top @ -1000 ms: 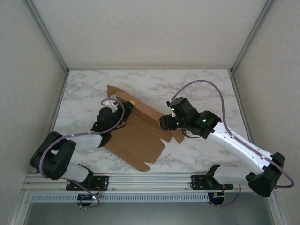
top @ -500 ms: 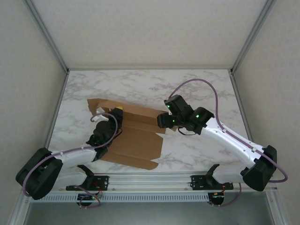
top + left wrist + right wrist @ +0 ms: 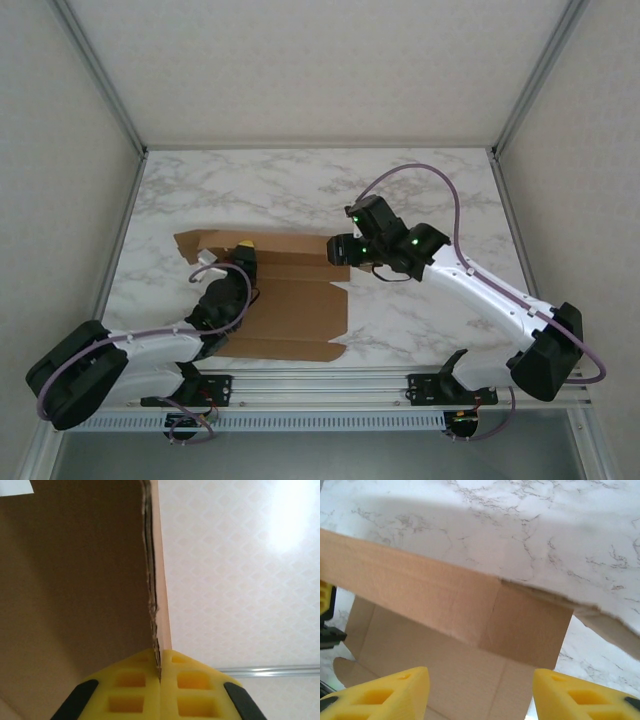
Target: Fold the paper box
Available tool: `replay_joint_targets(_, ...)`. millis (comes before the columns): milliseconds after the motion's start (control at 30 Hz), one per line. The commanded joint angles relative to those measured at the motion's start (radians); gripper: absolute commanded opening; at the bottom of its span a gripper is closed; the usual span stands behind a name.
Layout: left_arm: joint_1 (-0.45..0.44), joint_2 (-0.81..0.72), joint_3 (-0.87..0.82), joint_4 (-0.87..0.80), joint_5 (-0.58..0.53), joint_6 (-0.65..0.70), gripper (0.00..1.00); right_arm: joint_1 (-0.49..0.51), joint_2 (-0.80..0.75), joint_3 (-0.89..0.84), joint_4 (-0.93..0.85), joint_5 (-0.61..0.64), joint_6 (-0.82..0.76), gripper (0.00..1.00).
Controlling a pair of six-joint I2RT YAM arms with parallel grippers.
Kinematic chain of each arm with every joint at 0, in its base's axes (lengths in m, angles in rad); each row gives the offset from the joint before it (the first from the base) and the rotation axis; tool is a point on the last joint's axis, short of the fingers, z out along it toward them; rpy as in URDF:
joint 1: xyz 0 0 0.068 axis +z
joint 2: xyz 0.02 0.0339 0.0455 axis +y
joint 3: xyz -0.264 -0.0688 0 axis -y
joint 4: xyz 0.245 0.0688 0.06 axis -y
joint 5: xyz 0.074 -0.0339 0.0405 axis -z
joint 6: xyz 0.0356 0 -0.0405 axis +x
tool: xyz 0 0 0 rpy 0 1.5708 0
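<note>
Flat brown paper box (image 3: pixel 290 300) on the marbled worktop (image 3: pixel 430 190), toward the near-left corner.
White, grey-veined, smooth stone-look top, and around it pale textured wall panels (image 3: pixel 300 70) set in dull metal rails (image 3: pixel 320 146). The box is plain matte cardboard: a wide cut sheet with creased panels and notched flaps along its right end. Its long far strip is tipped up off the worktop. The left fingers (image 3: pixel 167 662), ribbed yellow pads, are pressed together and pinching that strip's raw corrugated edge. The right fingers (image 3: pixel 390 692), the same yellow, stand spread apart above the sheet's right end, one either side of a crease, gripping nothing.
</note>
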State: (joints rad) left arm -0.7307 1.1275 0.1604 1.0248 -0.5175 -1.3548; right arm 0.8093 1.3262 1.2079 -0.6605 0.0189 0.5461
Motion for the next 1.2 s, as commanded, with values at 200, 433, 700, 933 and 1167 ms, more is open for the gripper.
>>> replay_joint_targets(200, -0.010, -0.128, -0.069, -0.105, -0.012, 0.028, 0.00, -0.005, -0.002, -0.057, 0.100, -0.082, 0.058, 0.59)
replay_joint_targets(433, -0.010, -0.145, -0.029, -0.218, -0.011, 0.032, 0.00, -0.006, -0.020, -0.069, 0.108, -0.053, 0.069, 0.61)
replay_joint_targets(700, -0.010, -0.135, -0.017, -0.239, -0.020, 0.009, 0.00, -0.005, -0.010, -0.061, 0.114, -0.062, 0.158, 0.61)
replay_joint_targets(933, -0.010, -0.108, 0.009, -0.263, -0.066, 0.014, 0.00, -0.011, 0.034, -0.043, 0.120, -0.087, 0.248, 0.62)
replay_joint_targets(1167, -0.008, -0.079, 0.037, -0.255, -0.056, 0.025, 0.00, -0.049, 0.102, -0.042, 0.191, -0.161, 0.270, 0.64)
